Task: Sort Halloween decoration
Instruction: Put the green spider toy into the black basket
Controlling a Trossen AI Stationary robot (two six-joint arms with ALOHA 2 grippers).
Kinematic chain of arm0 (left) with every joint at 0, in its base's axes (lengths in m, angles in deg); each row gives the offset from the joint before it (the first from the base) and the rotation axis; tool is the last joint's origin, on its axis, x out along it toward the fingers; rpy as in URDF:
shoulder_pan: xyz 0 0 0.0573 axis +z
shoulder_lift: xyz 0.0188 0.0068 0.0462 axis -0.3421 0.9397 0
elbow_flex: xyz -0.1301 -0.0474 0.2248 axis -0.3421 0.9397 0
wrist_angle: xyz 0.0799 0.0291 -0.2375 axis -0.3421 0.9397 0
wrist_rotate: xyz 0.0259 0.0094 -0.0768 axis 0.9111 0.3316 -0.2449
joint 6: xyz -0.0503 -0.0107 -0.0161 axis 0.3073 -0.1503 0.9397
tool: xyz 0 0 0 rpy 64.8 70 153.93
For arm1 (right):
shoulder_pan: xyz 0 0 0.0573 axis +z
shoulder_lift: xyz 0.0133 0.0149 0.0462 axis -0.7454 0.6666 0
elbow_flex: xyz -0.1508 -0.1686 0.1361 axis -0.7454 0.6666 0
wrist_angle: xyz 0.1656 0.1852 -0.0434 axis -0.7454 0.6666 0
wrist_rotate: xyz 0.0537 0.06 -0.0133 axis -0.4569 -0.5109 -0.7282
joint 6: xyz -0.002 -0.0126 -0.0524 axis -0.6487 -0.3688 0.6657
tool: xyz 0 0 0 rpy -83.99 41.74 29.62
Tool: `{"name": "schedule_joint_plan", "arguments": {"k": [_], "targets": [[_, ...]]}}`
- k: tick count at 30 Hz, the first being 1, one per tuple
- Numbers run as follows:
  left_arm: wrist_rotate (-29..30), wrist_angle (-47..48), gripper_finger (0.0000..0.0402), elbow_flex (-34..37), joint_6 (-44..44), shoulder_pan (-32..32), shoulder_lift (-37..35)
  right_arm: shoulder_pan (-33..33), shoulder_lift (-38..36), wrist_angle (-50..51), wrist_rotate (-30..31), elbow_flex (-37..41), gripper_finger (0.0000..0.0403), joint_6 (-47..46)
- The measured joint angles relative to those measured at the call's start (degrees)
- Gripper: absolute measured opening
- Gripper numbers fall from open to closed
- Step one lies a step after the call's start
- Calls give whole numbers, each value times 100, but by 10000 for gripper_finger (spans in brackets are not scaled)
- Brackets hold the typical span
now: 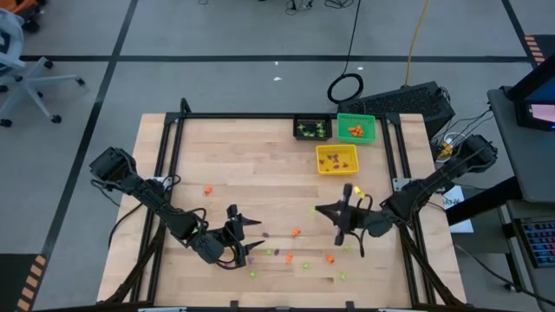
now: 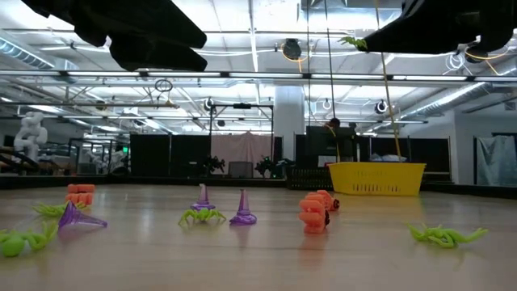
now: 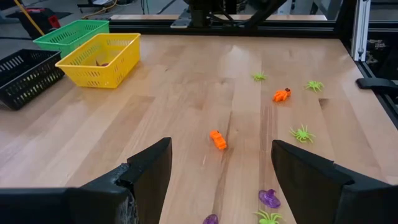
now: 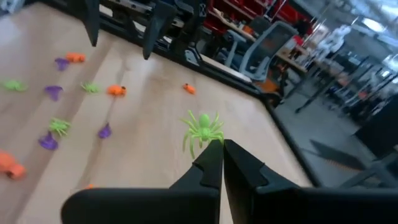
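Pinching a light-green plastic spider trinket [image 4: 203, 129] between closed fingers, the right gripper [image 4: 222, 160] is holding it lifted above the wooden surface [image 1: 260, 165], presumably for the black mesh bin [image 1: 312, 128] holding green pieces. Left gripper [image 3: 221, 180] is hovering, fingers spread, over scattered orange, purple and green trinkets [image 3: 218, 139].

From overhead I've got the left gripper [image 1: 251, 236] hovering above the table [image 1: 243, 147], fingers spread, purple and green trinkets [image 1: 299, 251] scattered just beside it. The right gripper [image 1: 349, 192] sits above the clutter, below the yellow bin [image 1: 336, 159]. Black bin [image 1: 312, 128] and green bin [image 1: 355, 128] line the far edge.
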Motion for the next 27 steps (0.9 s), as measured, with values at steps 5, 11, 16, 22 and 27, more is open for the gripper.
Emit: {"name": "schedule_joint_plan", "arguments": {"k": [5,11,16,22,27], "targets": [[0,0,274,0,0,0,0,127,0,0,38,0,0,701],[0,0,273,0,0,0,0,234,0,-52,54,0,0,1540],[0,2,273,0,0,1,0,265,0,-48,304,0,0,1920],[0,4,274,0,0,2,0,265,0,-46,501,0,0,2107],[0,5,273,0,0,1,0,265,0,-46,501,0,0,2071]]}}
